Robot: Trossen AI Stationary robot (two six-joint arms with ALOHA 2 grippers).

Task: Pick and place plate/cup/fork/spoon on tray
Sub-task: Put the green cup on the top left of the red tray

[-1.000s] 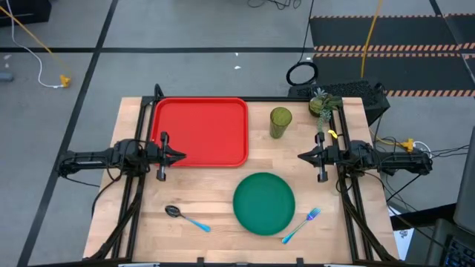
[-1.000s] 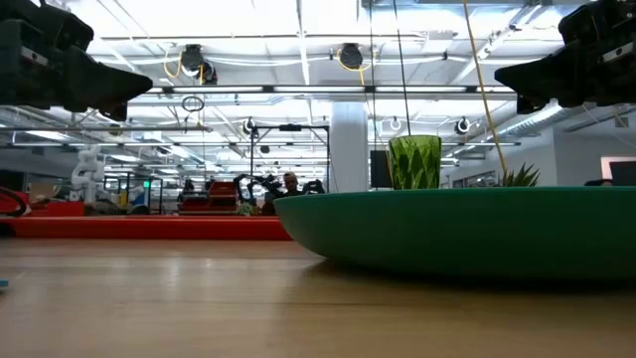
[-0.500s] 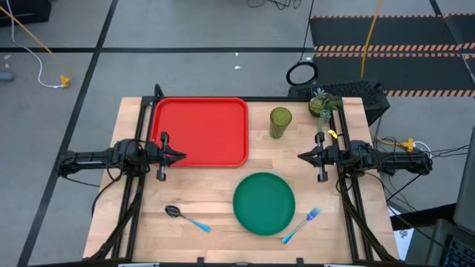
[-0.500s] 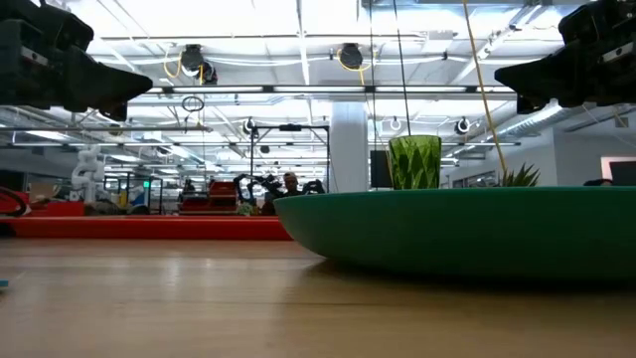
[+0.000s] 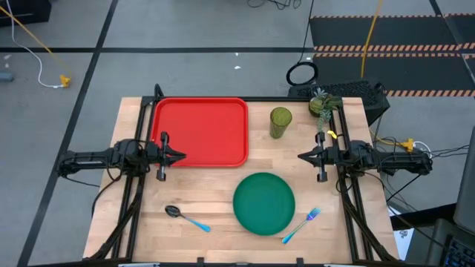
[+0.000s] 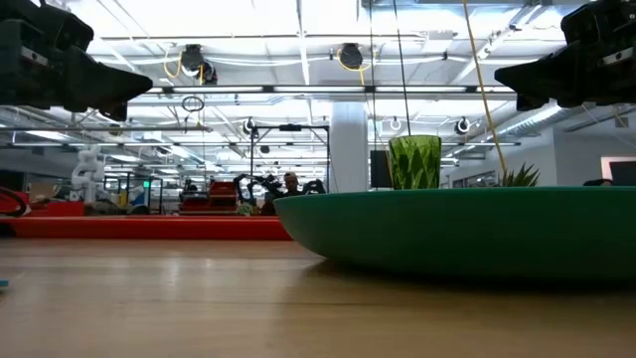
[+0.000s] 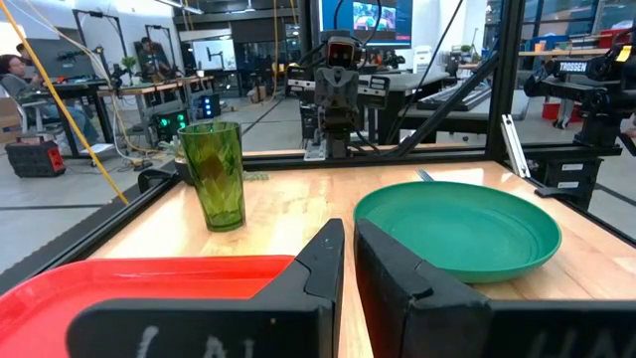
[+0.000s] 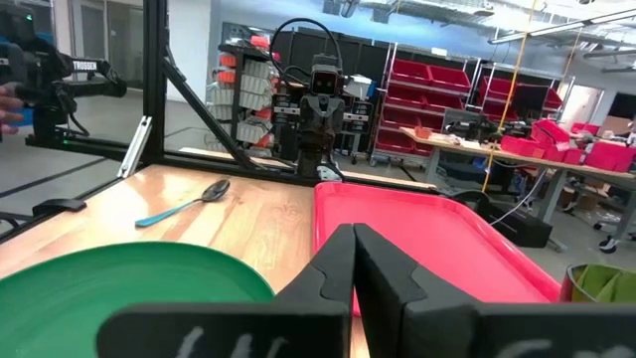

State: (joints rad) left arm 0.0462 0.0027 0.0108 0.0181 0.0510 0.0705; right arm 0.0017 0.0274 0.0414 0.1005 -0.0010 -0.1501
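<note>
Tray (image 5: 200,131), red, one in number, lies at the table's far left with its long axis across the table, nothing on it. One dark green plate (image 5: 264,202) sits near the front centre. One spoon (image 5: 185,216) lies left of the plate, bowl pointing far-left; one fork (image 5: 300,224) lies right of it, tines pointing far-right. One cup (image 5: 280,122) stands upright right of the tray, a small potted plant (image 5: 320,103) beyond it. Left gripper (image 5: 180,156) hangs over the tray's near edge, fingers nearly together, holding nothing; right gripper (image 5: 303,156) hangs opposite, fingers pressed together, empty.
</note>
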